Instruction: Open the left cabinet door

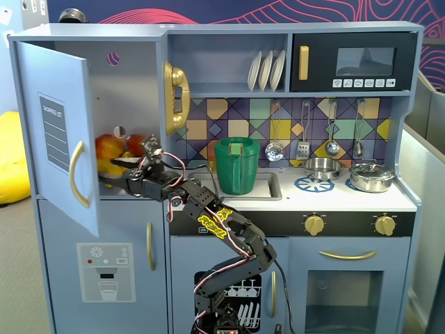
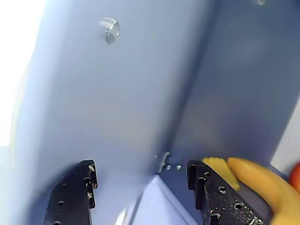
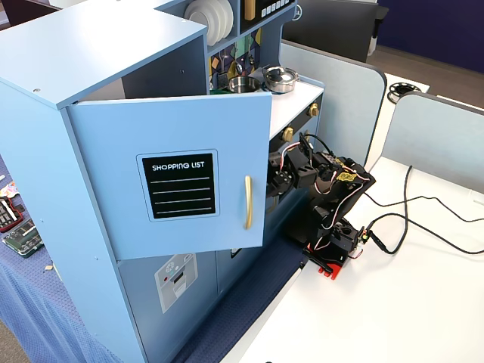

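The left cabinet door [image 1: 55, 132] with the black "SHOPPING LIST" panel [image 3: 178, 186] and gold handle [image 1: 78, 174] stands swung wide open, roughly square to the cabinet front. My gripper [image 1: 117, 165] is open and empty, reaching into the open compartment just behind the door. In the wrist view the gripper [image 2: 140, 165] faces the hinge corner [image 2: 164, 161], with the door's inner face [image 2: 93, 93] on the left and nothing between the black fingers [image 2: 75, 192]. In a fixed view the door [image 3: 174, 181] hides the gripper; only the arm [image 3: 325, 181] shows.
Toy fruit [image 1: 111, 147] lies in the compartment beside the gripper; a banana [image 2: 262, 185] shows at the right finger. Below is the dispenser door [image 1: 104, 271]. A green pot [image 1: 236, 165] stands in the sink. Cables [image 3: 423, 212] run across the white table.
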`<control>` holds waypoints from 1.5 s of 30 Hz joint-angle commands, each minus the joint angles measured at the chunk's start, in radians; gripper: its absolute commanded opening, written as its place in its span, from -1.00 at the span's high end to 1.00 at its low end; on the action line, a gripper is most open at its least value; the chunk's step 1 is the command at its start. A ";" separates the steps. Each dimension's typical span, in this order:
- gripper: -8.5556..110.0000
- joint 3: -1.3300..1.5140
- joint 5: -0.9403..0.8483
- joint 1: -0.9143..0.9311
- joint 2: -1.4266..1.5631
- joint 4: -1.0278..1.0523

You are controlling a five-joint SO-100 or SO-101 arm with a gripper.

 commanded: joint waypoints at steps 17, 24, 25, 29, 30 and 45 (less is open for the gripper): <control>0.65 0.479 0.420 0.905 0.480 0.773; 0.72 0.721 0.468 1.054 0.595 0.985; 0.74 0.749 0.480 1.063 0.594 0.996; 0.78 0.853 0.511 1.088 0.603 1.009; 0.80 0.877 0.503 1.095 0.609 1.014; 0.86 1.029 0.514 1.083 0.635 1.078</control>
